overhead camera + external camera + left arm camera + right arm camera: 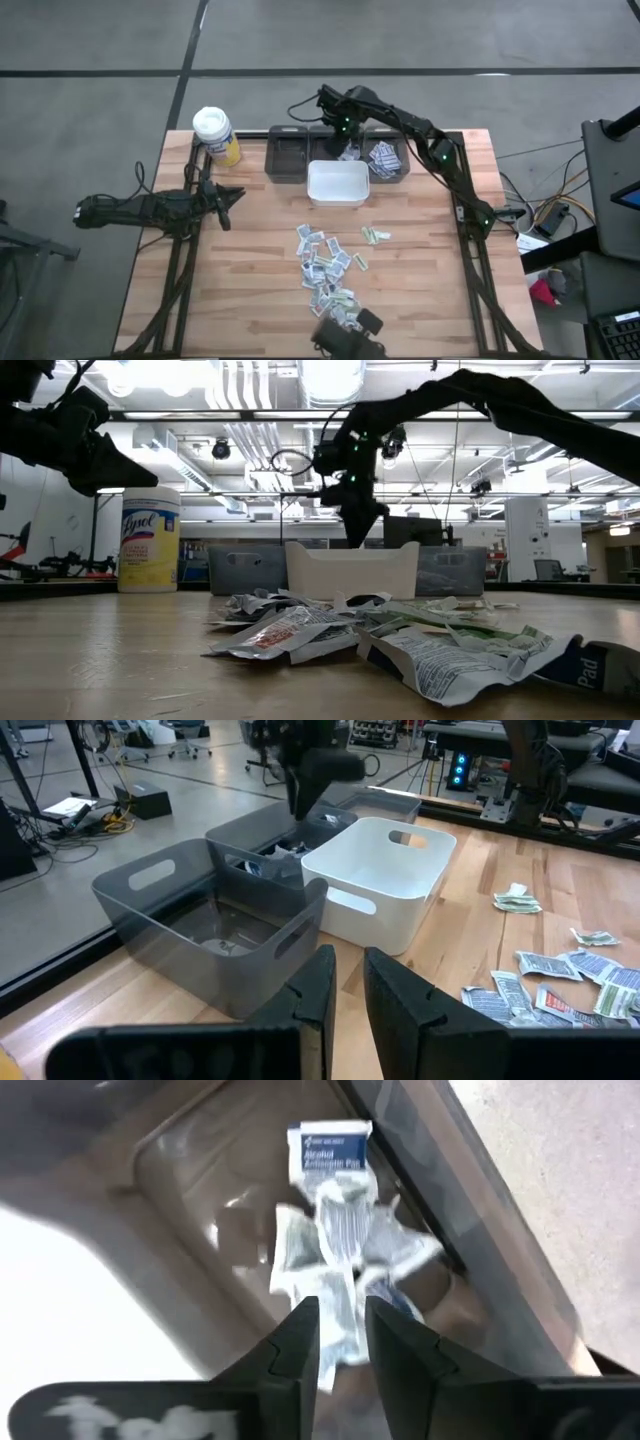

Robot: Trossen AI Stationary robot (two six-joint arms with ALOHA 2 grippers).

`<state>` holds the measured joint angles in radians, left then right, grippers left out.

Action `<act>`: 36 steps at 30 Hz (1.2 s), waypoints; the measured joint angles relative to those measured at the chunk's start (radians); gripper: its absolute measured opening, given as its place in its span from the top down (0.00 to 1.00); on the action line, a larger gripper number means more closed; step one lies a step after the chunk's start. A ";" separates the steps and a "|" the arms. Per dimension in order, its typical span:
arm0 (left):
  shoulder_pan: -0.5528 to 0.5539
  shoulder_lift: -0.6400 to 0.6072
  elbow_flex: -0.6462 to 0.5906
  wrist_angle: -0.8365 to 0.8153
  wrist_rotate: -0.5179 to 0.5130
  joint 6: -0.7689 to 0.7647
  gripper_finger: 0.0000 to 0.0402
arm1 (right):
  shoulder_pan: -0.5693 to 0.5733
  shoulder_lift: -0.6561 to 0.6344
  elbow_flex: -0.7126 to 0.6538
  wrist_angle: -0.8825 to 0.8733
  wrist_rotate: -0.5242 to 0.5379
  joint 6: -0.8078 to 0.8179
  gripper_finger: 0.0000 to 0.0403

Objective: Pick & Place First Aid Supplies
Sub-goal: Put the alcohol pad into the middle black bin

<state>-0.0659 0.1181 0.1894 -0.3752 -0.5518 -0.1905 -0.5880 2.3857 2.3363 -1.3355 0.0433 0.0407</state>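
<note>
Right gripper (340, 1335) hangs over the middle grey bin (343, 148) at the far side of the table, its two fingers a narrow gap apart with pale packet paper showing in and below that gap; whether the paper is pinched or already loose I cannot tell. It is poised above that bin presumably because this is the drop point for sorted packets: several already lie crumpled on the bin floor.

Nearest the front edge, the unsorted first aid supplies (328, 270) lie in a loose scatter on the wooden table (250, 290), a few strays (376, 236) off to the right side, likely dumped there as the picking pile. Beyond them stands an empty-looking white bin (338, 183), and behind it a row of grey bins, the right one (387, 160) holding more packets, the left one (289, 158) looking empty.

Left gripper (345, 995) waits raised near the table's left edge, well apart from the pile, fingers close together and holding nothing.

Readable print: the topmost packet (330, 1150) in the middle bin reads something like "Alcohol Antiseptic Pad"; the white-lidded yellow canister (149, 538) at the far left corner says "Lysol"; one near packet (600, 665) ends in "Pad".
</note>
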 joint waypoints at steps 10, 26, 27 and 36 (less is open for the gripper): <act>0.000 0.000 0.000 -0.001 0.000 0.003 0.87 | 0.113 -0.177 0.018 -0.117 -0.026 -0.067 0.82; 0.000 0.000 0.000 -0.001 0.020 0.004 0.87 | 0.453 -0.291 0.008 -0.206 -0.026 -0.046 0.90; 0.000 0.000 0.000 -0.001 0.027 0.004 0.87 | 0.475 -0.291 0.004 -0.204 -0.026 -0.033 0.91; 0.000 0.000 0.000 -0.001 0.075 0.005 0.87 | 0.646 -0.291 -0.124 -0.187 -0.026 0.197 0.96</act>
<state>-0.0662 0.1184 0.1894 -0.3759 -0.4767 -0.1860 0.0578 2.0945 2.2127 -1.5221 0.0174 0.2379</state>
